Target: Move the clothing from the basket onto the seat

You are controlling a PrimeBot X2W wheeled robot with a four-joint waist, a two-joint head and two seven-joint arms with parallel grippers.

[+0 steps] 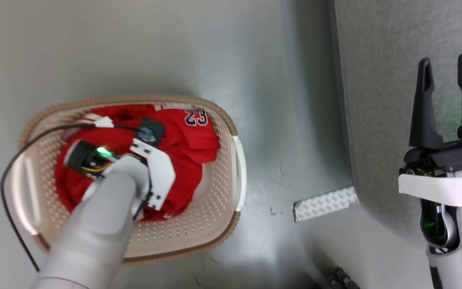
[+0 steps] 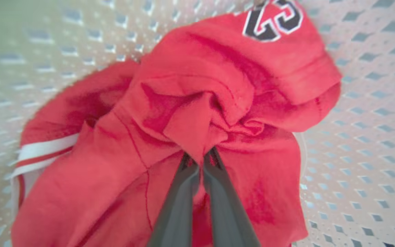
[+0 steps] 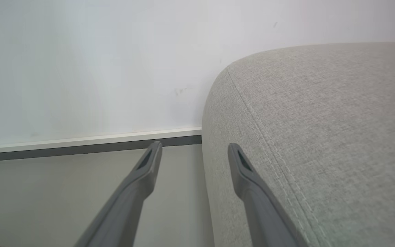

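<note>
One broad grey seat (image 1: 375,80) stands at the right, with no garment on its visible part. Well apart from it on the floor (image 1: 287,80), the basket (image 1: 215,192) holds the red clothing (image 1: 191,140). The left gripper (image 2: 200,156) is pinched on a fold of it. The right gripper (image 1: 444,60) hangs over the seat, fingers apart. The grasp looks made, so the next move is probably a lift clear of the rim, then a carry rightward.

Soft, even light fills all three views. In the head view the floor (image 1: 142,48) carries a pale sheen, with a dim shadow band along the seat (image 1: 395,60). In the left wrist view the clothing (image 2: 190,103) looks slightly soft, and the perforations of the basket (image 2: 372,103) smear and stretch toward the edges. The right wrist view is crisp.
</note>
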